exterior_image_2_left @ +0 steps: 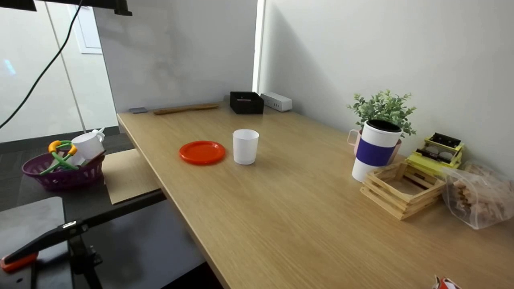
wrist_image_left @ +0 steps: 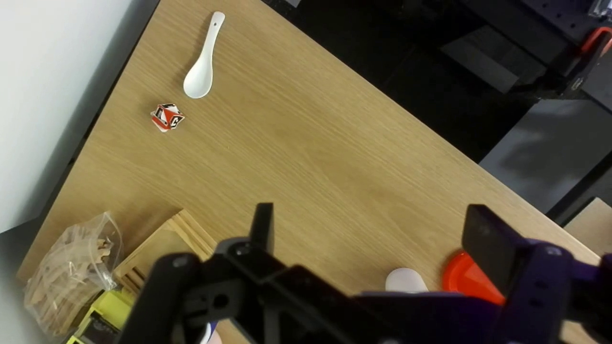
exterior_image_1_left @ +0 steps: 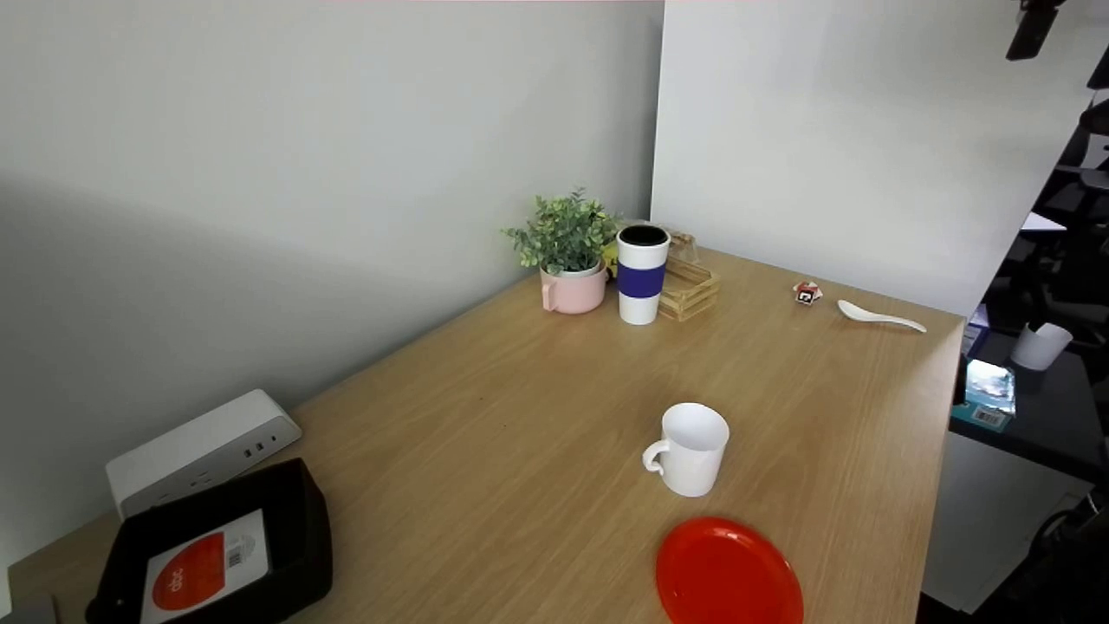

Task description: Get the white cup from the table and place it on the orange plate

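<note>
So, one short white cup [exterior_image_1_left: 691,455] stood on one brown table [exterior_image_1_left: 485,503], right of the middle and low in an exterior view. One red plate [exterior_image_1_left: 729,576] lay just below it at the bottom of the frame, close but not touching. One tall cup [exterior_image_1_left: 639,279] and one plant [exterior_image_1_left: 567,238] stood a bit above the middle. Up in the top left of the wrist view lay one spoon [wrist_image_left: 198,76]. The gripper [wrist_image_left: 370,229], lower down, had its two fingers [wrist_image_left: 485,243] wide apart and held nothing.

Wood-grain table [exterior_image_1_left: 485,459]: white cup [exterior_image_1_left: 693,458] (upright), orange plate [exterior_image_1_left: 728,572] just beside, spoon [wrist_image_left: 204,64], black tray [exterior_image_1_left: 300,539].
</note>
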`<state>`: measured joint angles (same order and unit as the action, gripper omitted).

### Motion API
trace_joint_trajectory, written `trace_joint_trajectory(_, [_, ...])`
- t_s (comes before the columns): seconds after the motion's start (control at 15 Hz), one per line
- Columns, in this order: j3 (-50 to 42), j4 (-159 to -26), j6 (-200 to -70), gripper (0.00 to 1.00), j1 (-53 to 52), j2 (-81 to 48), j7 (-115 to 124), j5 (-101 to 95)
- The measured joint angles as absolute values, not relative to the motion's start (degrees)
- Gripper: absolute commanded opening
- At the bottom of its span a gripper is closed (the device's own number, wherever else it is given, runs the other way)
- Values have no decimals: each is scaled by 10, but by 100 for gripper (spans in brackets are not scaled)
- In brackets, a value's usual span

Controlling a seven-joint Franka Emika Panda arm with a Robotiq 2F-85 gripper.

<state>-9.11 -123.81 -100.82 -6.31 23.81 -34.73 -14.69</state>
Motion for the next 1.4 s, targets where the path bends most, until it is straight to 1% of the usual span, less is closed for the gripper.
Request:
trace_joint_trajectory(0.4, [-91,-1237,-1013,100,-62,238,-360,-135])
trace_joint_trajectory(0.67, [-93,-1228,-1022,100,-64,215,-448,-84])
trace_joint_trajectory(1.0, [-90,-1177,-1026,100,-68,142,-557,5])
trace_joint_trajectory(1.4, [-63,-1096,-1024,100,-67,34,-592,110])
